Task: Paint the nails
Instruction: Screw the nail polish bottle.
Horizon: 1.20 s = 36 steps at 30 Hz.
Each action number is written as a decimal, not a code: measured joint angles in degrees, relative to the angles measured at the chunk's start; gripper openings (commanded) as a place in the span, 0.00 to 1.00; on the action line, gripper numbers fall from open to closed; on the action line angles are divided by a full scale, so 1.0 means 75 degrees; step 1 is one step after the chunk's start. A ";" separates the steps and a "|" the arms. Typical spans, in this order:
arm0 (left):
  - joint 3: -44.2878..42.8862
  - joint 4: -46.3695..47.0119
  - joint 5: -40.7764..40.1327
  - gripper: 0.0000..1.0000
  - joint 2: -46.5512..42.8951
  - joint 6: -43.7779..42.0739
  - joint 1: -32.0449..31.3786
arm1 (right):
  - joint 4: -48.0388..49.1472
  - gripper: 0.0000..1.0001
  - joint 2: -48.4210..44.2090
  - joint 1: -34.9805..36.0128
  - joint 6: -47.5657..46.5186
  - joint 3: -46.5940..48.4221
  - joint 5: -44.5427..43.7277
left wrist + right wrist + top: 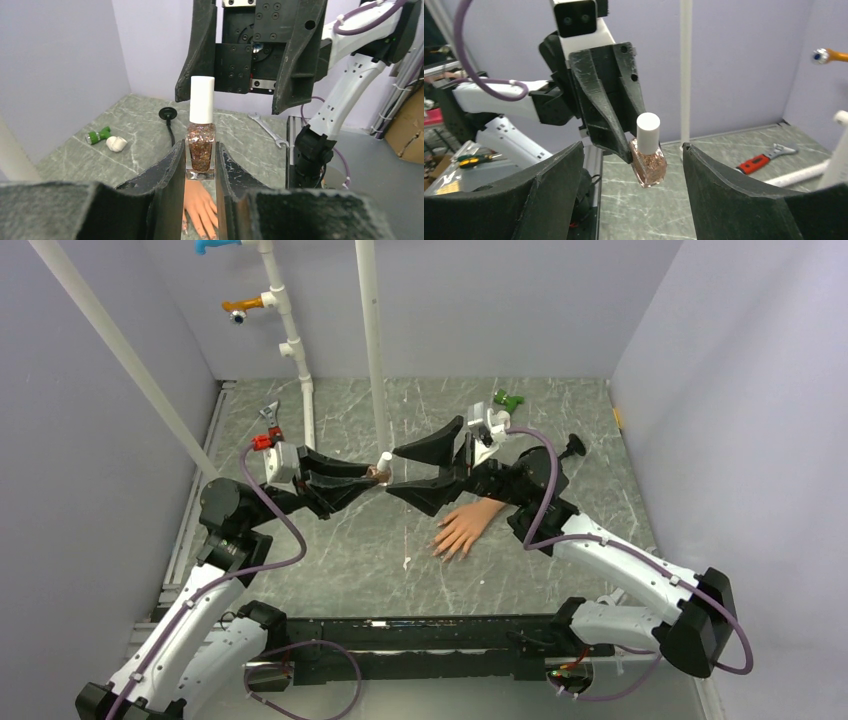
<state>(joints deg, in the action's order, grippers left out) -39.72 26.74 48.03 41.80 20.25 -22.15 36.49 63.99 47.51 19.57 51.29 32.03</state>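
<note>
A peach mannequin hand (465, 528) lies flat on the table, its fingers pointing toward the near edge. It also shows in the left wrist view (200, 210), below the jaws; its nails can be made out. My left gripper (372, 478) is shut on a glitter nail polish bottle (201, 145) with a white cap (202, 99) and holds it above the table. My right gripper (425, 469) is open, its jaws wide on either side of the bottle (649, 167) without touching it.
A white pole (371, 345) stands just behind the grippers. A red-handled tool (268, 425) lies at back left beside a white pipe (305, 405). A green piece (508, 400) and a black knob (573, 446) lie at back right.
</note>
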 measured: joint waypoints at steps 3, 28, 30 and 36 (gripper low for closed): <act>-0.0023 0.0111 0.0160 0.00 0.0006 0.0076 0.0000 | 0.0227 0.73 0.0143 -0.0047 0.0163 0.0102 0.0440; -0.0067 0.0358 0.0606 0.00 0.0006 0.0259 0.0000 | 0.0982 0.27 0.0842 -0.0137 0.0801 0.0557 0.1230; -0.0067 0.0356 0.0618 0.00 0.0006 0.0259 0.0000 | 0.0982 0.25 0.0863 -0.0143 0.0828 0.0560 0.1233; -0.0067 0.0347 0.0621 0.00 -0.0012 0.0259 -0.0003 | 0.0982 0.15 0.0871 -0.0160 0.0860 0.0560 0.1215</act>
<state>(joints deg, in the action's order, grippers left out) -40.23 29.34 52.69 41.71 22.20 -22.17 43.86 70.52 46.30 26.02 55.48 41.15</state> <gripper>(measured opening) 0.275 0.224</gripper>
